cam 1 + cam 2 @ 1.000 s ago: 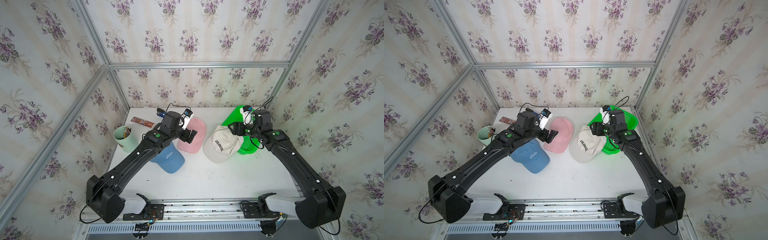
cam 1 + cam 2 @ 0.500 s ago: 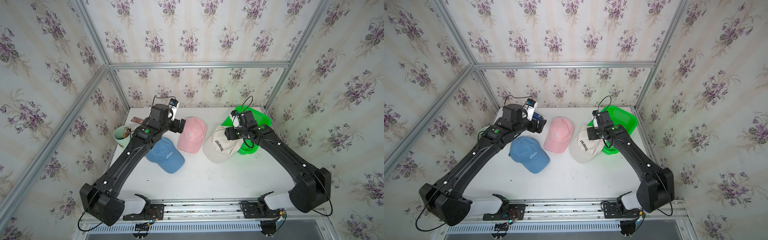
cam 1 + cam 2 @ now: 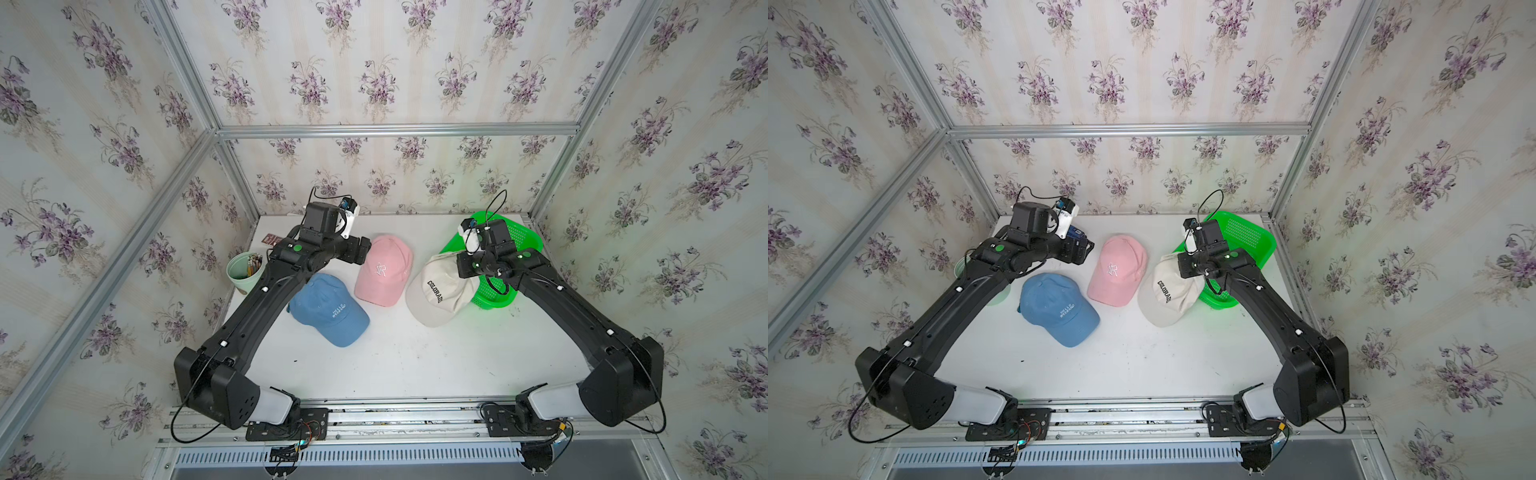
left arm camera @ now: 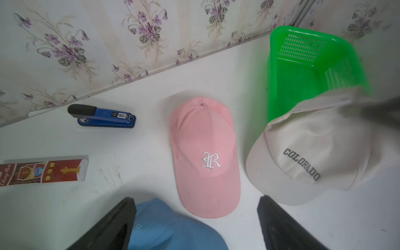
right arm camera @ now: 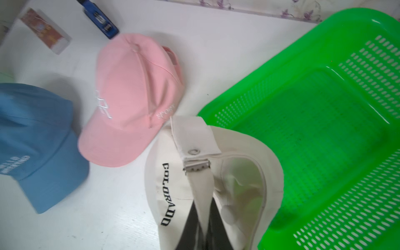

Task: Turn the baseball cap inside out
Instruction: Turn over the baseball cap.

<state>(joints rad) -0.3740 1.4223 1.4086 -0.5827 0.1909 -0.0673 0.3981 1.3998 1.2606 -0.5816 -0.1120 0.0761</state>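
The cream "COLORADO" baseball cap point(image 3: 440, 291) point(image 3: 1169, 295) lies crown up at the right of the table, its rear over the near corner of the green basket. In the right wrist view my right gripper point(image 5: 202, 207) is shut on the cap's cream back strap point(image 5: 201, 184), just behind the metal buckle point(image 5: 197, 167); the hollow inside shows beside it. From above, the right gripper point(image 3: 465, 266) sits at the cap's rear edge. My left gripper point(image 4: 194, 199) point(image 3: 361, 255) hangs open above the table between the blue and pink caps, holding nothing.
A pink cap point(image 3: 384, 270) and a blue cap point(image 3: 332, 309) lie left of the cream one. The green basket point(image 3: 519, 237) stands at the back right. A blue stapler point(image 4: 104, 116), a red box point(image 4: 43, 171) and a mint cup of pens point(image 3: 243, 270) sit at the back left.
My right gripper moved in to the cream cap's rear and shut on its back strap. My left arm drew back to the left, off the pink cap, staying open.
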